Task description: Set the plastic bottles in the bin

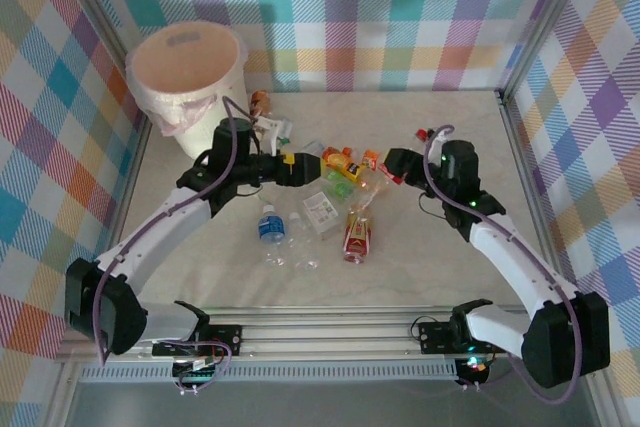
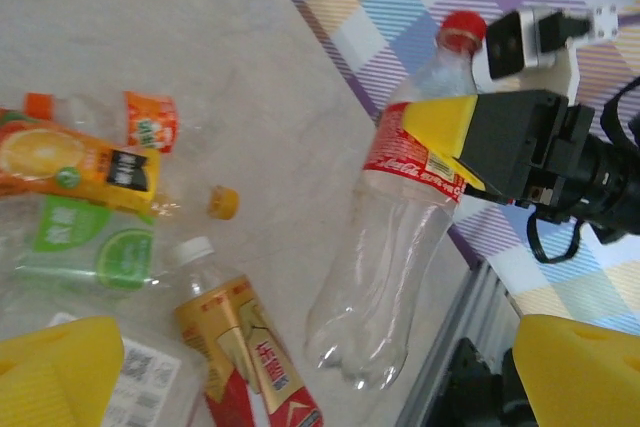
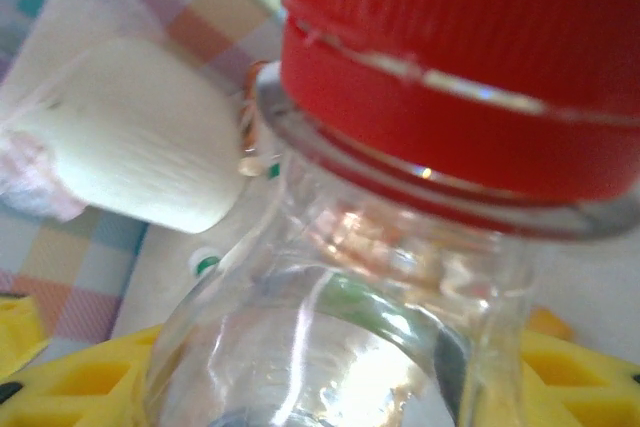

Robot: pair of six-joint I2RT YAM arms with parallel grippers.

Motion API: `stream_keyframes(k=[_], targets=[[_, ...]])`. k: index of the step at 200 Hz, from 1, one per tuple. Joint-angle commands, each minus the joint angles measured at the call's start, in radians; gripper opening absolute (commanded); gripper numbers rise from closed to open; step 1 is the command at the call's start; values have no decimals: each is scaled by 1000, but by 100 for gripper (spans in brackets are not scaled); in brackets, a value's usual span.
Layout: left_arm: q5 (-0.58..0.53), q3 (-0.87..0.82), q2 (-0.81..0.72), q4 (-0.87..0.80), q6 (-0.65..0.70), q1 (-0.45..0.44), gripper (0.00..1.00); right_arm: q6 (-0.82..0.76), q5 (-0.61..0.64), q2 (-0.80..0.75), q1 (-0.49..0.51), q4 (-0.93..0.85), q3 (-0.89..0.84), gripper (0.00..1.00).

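My right gripper point(image 1: 390, 163) is shut on a clear plastic bottle point(image 2: 400, 237) with a red label and a red cap point(image 3: 470, 57), gripping it near the neck and holding it off the table. Its yellow fingers point(image 3: 75, 377) flank the neck. My left gripper point(image 2: 320, 377) stands open, and the held bottle's base lies just ahead of its yellow fingers point(image 2: 60, 372). Several more plastic bottles lie mid-table: an orange-label one point(image 2: 70, 162), a green-label one point(image 2: 100, 247), a gold-and-red one point(image 1: 357, 235) and a blue-label one point(image 1: 270, 229). The cream-white bin point(image 1: 185, 67) stands at the far left corner.
An orange cap point(image 2: 223, 203) sits on the neck of an orange-label bottle. Two more bottles point(image 1: 270, 122) lie right beside the bin. Checked walls close the table on three sides, and a metal rail point(image 1: 330, 332) runs along the near edge.
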Motion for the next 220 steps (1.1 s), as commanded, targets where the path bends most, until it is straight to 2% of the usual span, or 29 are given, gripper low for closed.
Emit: stream_keyframes(k=[1,17,47,66,104,114,145,159,171,196,220], targets=[[86,72,51,-7,64,-36,100,-40,-77,30,39,94,72,40],[114,111,90,-43,105,-62,100,-29,-101,58,55,117,107,39],[238,180,143,-98,184,-92,100,-58,-168,92,78,111,187,38],[240,218,161,-168,233,-105,100,-83,-181,104,94,86,231,38],[243,263,207,-198,258,-121,98,-66,-237,134,126,109,279,39],[239,275,218,-205,260,-126,93,-59,-248,142,140,119,292,39],[268,241,210,-67,201,-133,66,-54,-255,165,167,148,313,40],[245,226,195,-44,193,-133,55,-46,-261,171,167,153,312,41],[202,215,177,-40,196,-132,50,-40,-258,170,168,153,307,46],[42,187,146,-40,189,-133,47,-32,-227,151,168,148,282,71],[-118,172,133,-56,176,-133,47,-35,-212,120,167,145,257,83]])
